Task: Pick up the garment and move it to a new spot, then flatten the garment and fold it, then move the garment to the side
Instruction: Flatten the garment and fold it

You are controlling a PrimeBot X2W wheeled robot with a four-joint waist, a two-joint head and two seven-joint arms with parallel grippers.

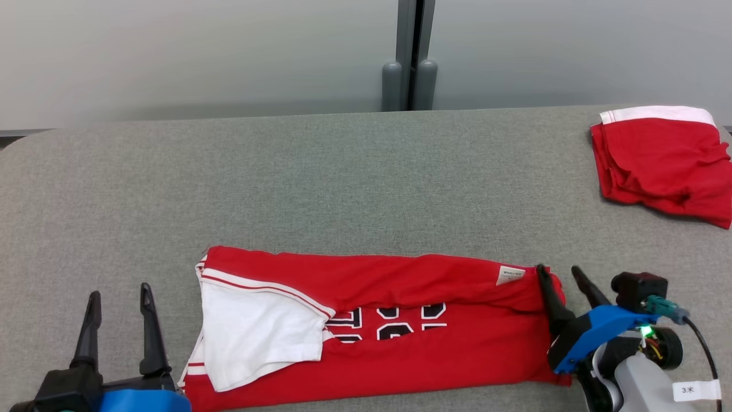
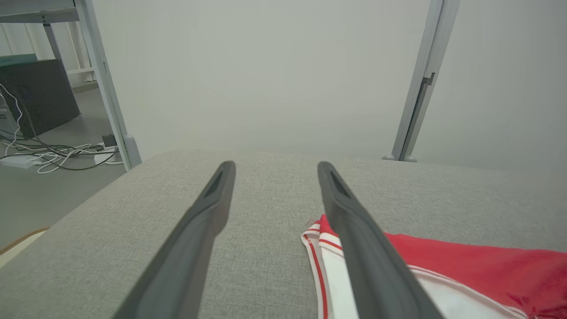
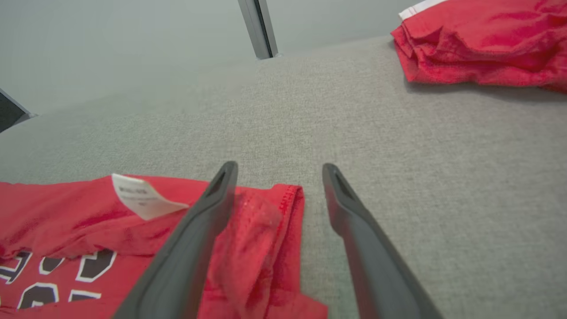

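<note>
My bench [image 1: 343, 171] is covered in grey woven cloth. Behind it stand pale grey wall panels [image 1: 200, 51], joined at a grey post [image 1: 409, 51] with two rounded feet. Off to my left the floor [image 2: 40, 199] is grey, with loose cables [image 2: 66, 150] beside a slanting metal leg [image 2: 110, 97]. Further back sits what may be a dark cabinet [image 2: 37, 95]. The light is soft and even.

A grey fabric table [image 1: 343, 171] is viewed from above by the head camera, and skimmed low and close along dark fingers [image 2: 201, 230] by both wrist cameras; the folded red jersey [image 1: 434, 280] beside those fingers is shared by all.
</note>
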